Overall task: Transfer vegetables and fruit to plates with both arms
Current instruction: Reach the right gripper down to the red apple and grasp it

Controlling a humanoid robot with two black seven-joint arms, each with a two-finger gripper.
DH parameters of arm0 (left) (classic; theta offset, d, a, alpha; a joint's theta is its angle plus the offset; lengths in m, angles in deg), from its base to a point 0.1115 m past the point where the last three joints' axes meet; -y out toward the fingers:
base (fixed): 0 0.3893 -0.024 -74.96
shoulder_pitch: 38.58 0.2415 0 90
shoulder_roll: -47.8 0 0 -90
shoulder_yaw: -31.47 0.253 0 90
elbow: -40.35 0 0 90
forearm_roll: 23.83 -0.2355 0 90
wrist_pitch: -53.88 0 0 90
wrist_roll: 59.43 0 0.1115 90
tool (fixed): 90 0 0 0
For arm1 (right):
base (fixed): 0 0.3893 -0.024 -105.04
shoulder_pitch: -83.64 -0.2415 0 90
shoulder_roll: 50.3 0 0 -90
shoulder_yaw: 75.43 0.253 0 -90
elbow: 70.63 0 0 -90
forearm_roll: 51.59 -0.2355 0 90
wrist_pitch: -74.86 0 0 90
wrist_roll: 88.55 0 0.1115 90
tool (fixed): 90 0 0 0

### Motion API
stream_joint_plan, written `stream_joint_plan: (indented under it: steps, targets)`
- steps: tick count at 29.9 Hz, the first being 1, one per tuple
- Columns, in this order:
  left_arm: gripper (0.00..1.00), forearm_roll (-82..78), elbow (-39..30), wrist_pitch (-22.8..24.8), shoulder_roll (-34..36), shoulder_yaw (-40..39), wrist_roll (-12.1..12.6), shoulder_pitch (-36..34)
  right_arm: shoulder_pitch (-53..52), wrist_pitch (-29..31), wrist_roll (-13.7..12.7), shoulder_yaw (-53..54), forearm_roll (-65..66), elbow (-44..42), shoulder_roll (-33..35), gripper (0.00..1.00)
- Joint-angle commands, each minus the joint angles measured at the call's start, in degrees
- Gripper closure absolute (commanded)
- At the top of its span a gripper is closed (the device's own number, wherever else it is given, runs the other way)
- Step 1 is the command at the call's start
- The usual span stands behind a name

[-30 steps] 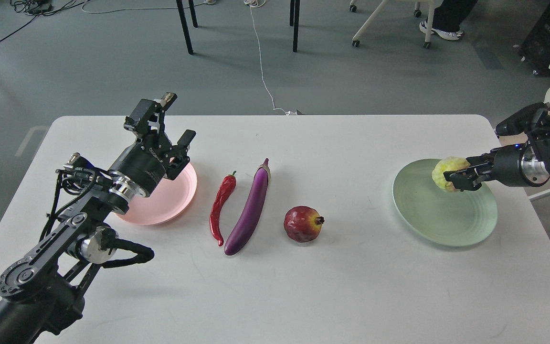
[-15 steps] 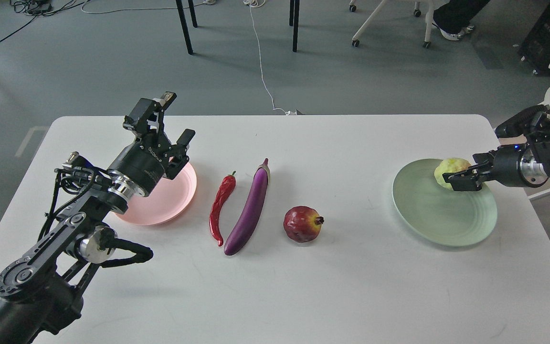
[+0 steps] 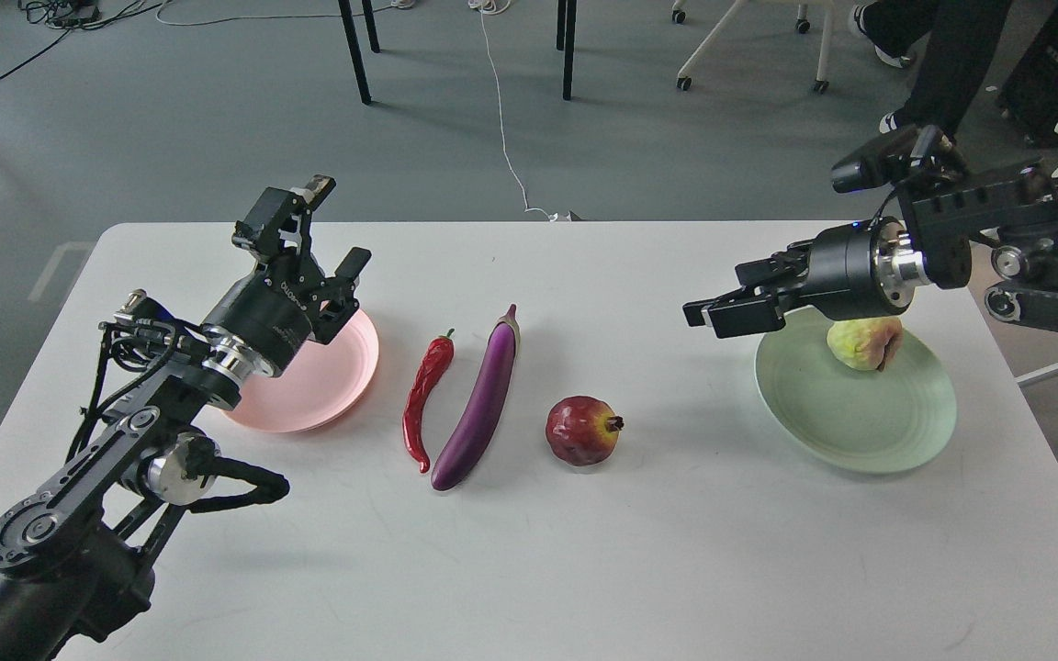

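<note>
The right hand is released and carries nothing; its fingers point toward the pomegranate from above the far-left rim of the green plate. Behind it, the yellow-green fruit rests on the far part of that plate, clear of the hand, so that fruit looks delivered, and the pomegranate is probably the right arm's next pickup. The left hand hovers spread and empty over the far edge of the pink plate, far to the pomegranate's left. Between that plate and the pomegranate lie the red chili and the eggplant, side by side on the bare white counter, apparently the left arm's share. Past the counter is grey floor with cables, chair legs and someone's legs.
</note>
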Motion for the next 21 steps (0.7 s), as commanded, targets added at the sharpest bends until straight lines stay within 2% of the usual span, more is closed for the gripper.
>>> stream_joint_plan:
  steps: [1, 6, 13, 21]
  targets:
    - [0.01, 0.0, 0.02, -0.02, 0.0, 0.08, -0.05, 0.02, -0.17, -0.1, 0.01, -1.88, -1.16, 0.0, -6.01, 0.04]
    - [0.01, 0.0, 0.02, -0.02, 0.0, -0.01, -0.05, 0.02, 0.19, -0.89, 0.01, -4.96, -4.06, -0.97, -13.14, 0.04]
    - [0.01, 0.09, 0.02, -0.02, 0.0, -0.18, -0.05, 0.02, 2.38, -1.33, 0.01, -7.6, -4.51, -7.74, -21.4, 0.04]
    - [0.01, 0.0, 0.02, -0.11, 0.27, -0.45, -0.05, 0.02, 4.4, -4.06, 0.01, -10.68, -4.51, -13.1, -28.26, 0.05]
